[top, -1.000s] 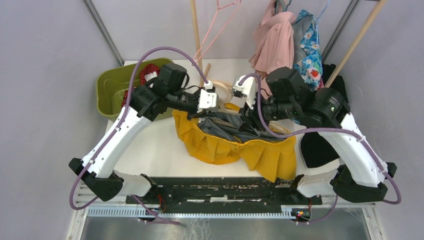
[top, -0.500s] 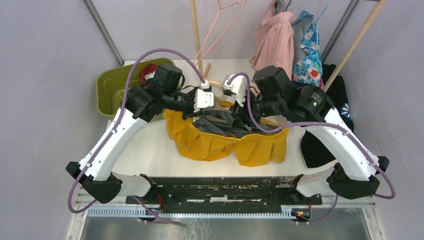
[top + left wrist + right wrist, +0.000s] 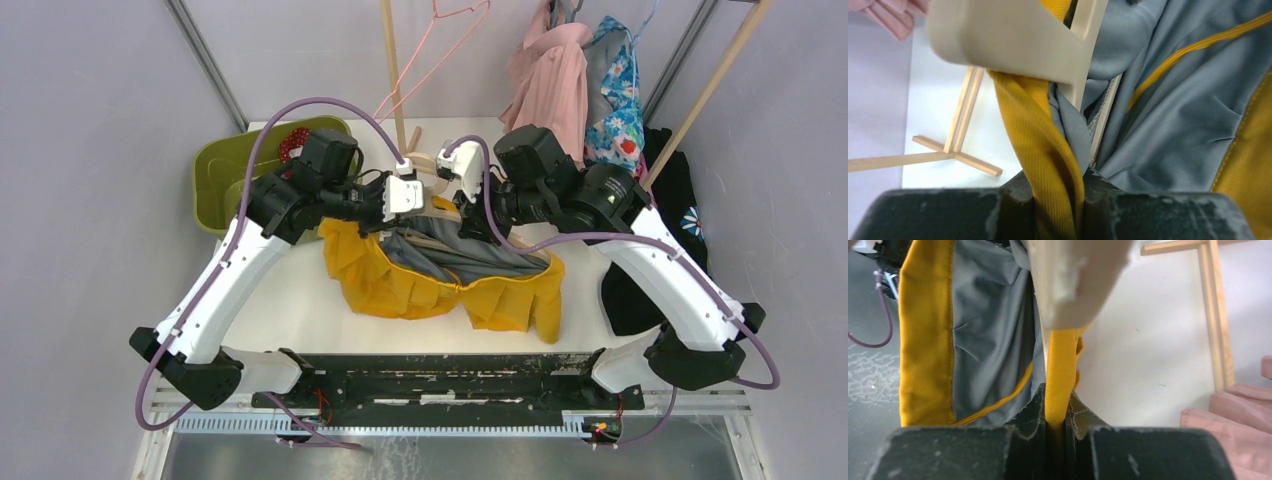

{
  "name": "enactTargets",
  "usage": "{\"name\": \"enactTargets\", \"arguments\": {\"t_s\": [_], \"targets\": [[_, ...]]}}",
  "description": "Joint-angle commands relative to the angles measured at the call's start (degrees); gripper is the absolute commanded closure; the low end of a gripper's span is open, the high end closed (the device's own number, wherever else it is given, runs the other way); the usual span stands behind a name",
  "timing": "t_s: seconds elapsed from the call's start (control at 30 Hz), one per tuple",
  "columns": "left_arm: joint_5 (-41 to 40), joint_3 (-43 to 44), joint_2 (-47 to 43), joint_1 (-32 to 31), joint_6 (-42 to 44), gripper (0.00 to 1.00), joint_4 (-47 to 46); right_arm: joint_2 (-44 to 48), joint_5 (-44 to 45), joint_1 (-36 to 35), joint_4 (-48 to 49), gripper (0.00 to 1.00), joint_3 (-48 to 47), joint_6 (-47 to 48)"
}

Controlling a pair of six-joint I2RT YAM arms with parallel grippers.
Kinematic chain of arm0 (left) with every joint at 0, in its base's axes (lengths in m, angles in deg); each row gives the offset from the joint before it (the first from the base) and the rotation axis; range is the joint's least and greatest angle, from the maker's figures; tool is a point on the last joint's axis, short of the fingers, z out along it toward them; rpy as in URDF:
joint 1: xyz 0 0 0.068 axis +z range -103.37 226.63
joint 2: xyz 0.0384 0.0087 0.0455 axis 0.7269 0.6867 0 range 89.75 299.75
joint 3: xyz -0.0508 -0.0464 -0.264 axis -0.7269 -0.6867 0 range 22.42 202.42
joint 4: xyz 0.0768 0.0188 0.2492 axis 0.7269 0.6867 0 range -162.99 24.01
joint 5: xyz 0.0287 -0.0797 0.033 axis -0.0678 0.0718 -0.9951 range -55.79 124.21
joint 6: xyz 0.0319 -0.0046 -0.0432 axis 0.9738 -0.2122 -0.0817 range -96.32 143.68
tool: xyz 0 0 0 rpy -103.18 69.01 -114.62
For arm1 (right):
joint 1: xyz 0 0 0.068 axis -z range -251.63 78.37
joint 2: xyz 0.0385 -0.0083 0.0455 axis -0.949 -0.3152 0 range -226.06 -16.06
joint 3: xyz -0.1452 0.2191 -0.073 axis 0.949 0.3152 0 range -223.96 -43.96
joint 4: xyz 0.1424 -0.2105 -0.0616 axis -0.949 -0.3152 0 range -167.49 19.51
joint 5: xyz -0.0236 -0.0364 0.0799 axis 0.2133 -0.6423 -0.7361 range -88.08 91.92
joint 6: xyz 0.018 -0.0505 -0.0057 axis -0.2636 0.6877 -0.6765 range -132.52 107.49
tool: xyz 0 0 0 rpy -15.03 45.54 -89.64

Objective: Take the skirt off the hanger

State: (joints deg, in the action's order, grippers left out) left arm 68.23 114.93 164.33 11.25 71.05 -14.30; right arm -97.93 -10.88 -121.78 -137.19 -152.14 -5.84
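- Yellow pleated skirt [image 3: 440, 290], its grey lining [image 3: 455, 258] turned up and showing, lies bunched at the middle of the white desk [image 3: 290, 300], between the two arms.
- A pale wooden hanger [image 3: 428, 163] sits at the skirt's far edge, with the fabric against it.
- The left end effector [image 3: 1058, 192] is closed narrow, pinching a fold of yellow cloth and grey lining.
- The right end effector [image 3: 1055, 412] is also narrow, clamped on a yellow band of the skirt.
- A green tub [image 3: 225, 170] holding a red dotted cloth stands at the far left of the desk.
- A pink garment [image 3: 550, 85] and a floral garment [image 3: 615, 90] hang at the far right.
- A black cloth [image 3: 630, 290] lies beneath them.
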Motion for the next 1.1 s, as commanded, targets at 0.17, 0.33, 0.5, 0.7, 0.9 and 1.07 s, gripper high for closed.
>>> {"name": "enactTargets", "arguments": {"t_s": [0.17,0.33,0.5,0.7,0.9,1.07], "targets": [[3.77,-0.78,-2.76,-1.61,-2.13,0.97,-17.79,-3.15,14.11,-1.18,-0.06,0.99,-6.53,-2.47],[-0.77,-4.15,-1.81,-1.58,-1.63,0.97,-18.75,-2.25,13.09,-1.18,-1.60,0.99,-12.98,-0.35],[-4.85,-6.68,-0.76,-1.62,-1.53,0.97,-22.70,-1.39,5.14,-1.18,-2.35,0.99,-15.49,-1.05],[-10.41,-10.42,-3.85,-1.60,-4.17,0.90,-36.61,-0.91,-1.72,-1.18,-3.00,0.99,-13.29,-2.19],[-11.80,-15.33,-6.95,-1.59,-5.88,0.80,-53.54,-0.90,-6.51,-1.18,-0.75,0.99,-12.86,-3.57],[-12.33,-13.42,-3.73,-1.57,-5.72,0.66,-54.30,-1.06,-9.90,-1.18,0.99,0.99,-14.18,-5.03]]}}
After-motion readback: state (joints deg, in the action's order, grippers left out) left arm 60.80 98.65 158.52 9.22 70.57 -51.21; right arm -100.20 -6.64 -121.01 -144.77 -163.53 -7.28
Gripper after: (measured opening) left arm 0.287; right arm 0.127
